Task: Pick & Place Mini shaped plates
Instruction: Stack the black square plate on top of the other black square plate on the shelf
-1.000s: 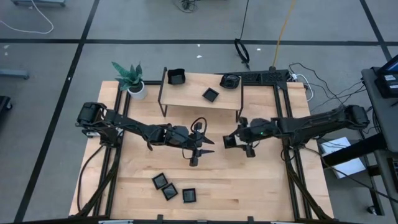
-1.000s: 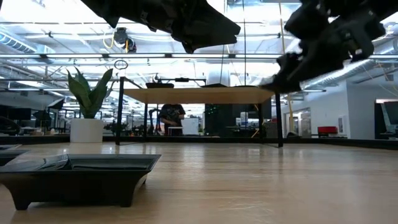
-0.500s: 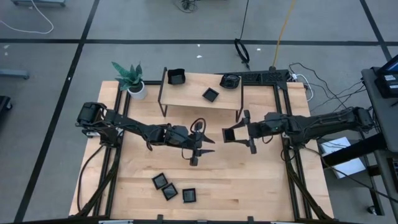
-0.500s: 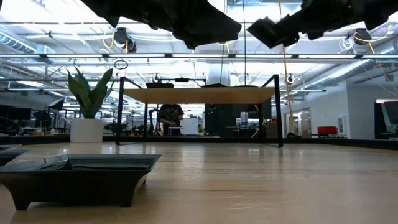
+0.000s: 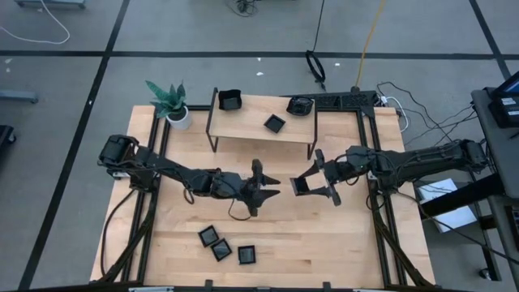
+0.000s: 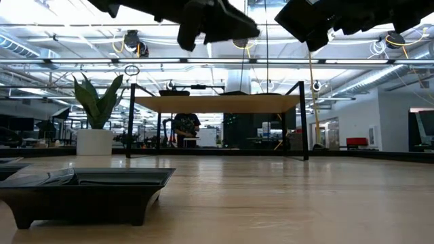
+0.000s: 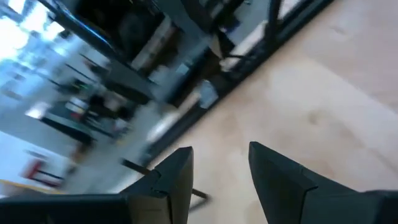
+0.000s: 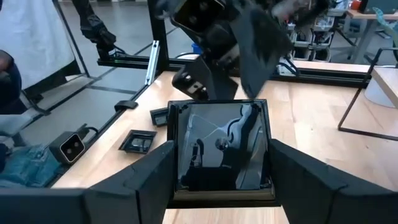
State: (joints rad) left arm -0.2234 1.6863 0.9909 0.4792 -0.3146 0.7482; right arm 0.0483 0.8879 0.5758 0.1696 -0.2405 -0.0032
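Observation:
A square, glossy black mini plate (image 8: 221,149) hangs over the middle of the table, with my right gripper (image 5: 308,185) shut on it. My left gripper (image 5: 263,190) faces it from the table's left, a short way off and high above the wood. It is open, and the left wrist view shows nothing between its fingers (image 7: 168,180). Three more plates (image 5: 221,248) lie flat on the table near the front edge; one (image 6: 81,188) fills the low view's foreground. Others (image 5: 275,123) sit on a small raised shelf (image 5: 243,126) at the back. My right gripper pinches the square plate between its two fingers (image 8: 146,180), one on each of two opposite rims (image 8: 174,155). The fingers come in about level from the table's right. The plate is lifted well clear of the table, its hollow side toward the wrist camera.
A potted green plant (image 5: 170,101) stands at the far left corner beside the shelf. A black frame rail (image 5: 361,154) runs along the table's right side. Bare wood (image 5: 324,235) lies between the grippers and the front edge.
My right gripper has risen with the plate and tipped from slanting downward to about level, carrying the plate higher above the table. My left gripper has rolled about its own pointing line and stayed roughly where it was.

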